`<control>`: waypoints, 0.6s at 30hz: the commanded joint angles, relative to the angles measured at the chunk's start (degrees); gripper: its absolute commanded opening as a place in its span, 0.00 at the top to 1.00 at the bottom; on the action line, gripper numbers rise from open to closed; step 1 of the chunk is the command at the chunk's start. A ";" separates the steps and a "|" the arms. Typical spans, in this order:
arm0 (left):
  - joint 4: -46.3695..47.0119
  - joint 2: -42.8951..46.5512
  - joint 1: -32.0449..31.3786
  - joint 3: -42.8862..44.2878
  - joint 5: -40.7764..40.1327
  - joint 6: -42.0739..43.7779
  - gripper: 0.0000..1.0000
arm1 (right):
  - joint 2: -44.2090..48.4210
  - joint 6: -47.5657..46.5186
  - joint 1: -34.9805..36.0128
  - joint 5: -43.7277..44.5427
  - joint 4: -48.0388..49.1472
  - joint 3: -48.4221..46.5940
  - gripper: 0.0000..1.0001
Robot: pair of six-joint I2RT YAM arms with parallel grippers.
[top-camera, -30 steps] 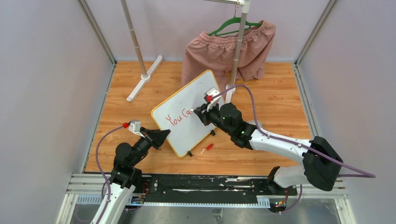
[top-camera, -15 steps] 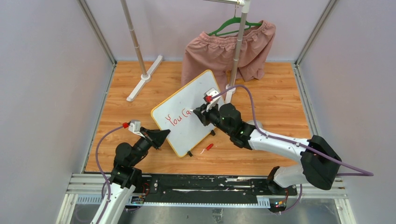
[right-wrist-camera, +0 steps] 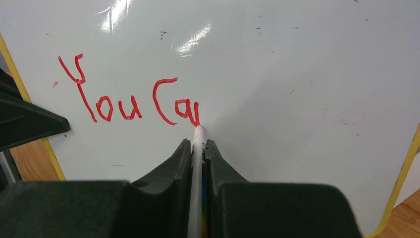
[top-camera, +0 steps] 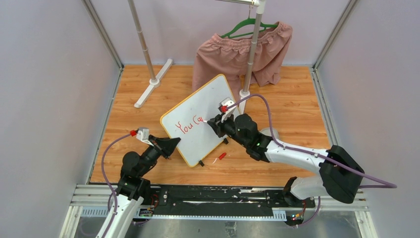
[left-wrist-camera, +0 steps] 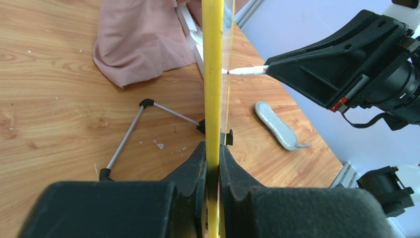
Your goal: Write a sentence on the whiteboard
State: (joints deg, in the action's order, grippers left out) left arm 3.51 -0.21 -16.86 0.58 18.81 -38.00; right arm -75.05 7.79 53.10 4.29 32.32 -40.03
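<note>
The yellow-framed white whiteboard (top-camera: 198, 119) is clamped by the left hand (top-camera: 171, 145), and a thin white marker (right-wrist-camera: 198, 136) gripped by the right hand (right-wrist-camera: 198, 145) is held against the red handwritten "You Ca" (right-wrist-camera: 129, 99).

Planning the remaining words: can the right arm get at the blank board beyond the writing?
Probably yes: the marker in the right gripper touches the whiteboard past the writing, and nothing blocks the bare surface beyond.

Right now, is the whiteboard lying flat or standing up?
Standing up: the whiteboard shows edge-on and vertical in the left wrist view, its yellow frame clamped between the fingers of the left gripper.
</note>
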 commanded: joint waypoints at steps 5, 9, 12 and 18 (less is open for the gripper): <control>-4.40 3.81 -0.45 -3.40 0.26 3.33 1.00 | 0.05 -0.34 -0.55 0.31 -1.11 -1.97 1.00; -4.39 3.81 -0.45 -3.47 0.34 3.30 1.00 | -0.51 -0.88 -0.54 0.10 -1.31 -4.10 1.00; -4.39 3.81 -0.45 -3.35 0.37 3.36 1.00 | -0.79 -0.95 -0.62 0.26 -1.24 -4.92 1.00; -4.30 3.81 -0.45 -3.43 0.40 3.36 1.00 | -0.83 -1.84 -0.63 1.56 -1.86 -5.92 1.00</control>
State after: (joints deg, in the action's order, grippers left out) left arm 3.70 -0.21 -17.02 0.58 18.87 -37.89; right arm -75.77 7.44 53.10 4.40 31.09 -43.92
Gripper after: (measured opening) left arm 0.131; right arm 0.146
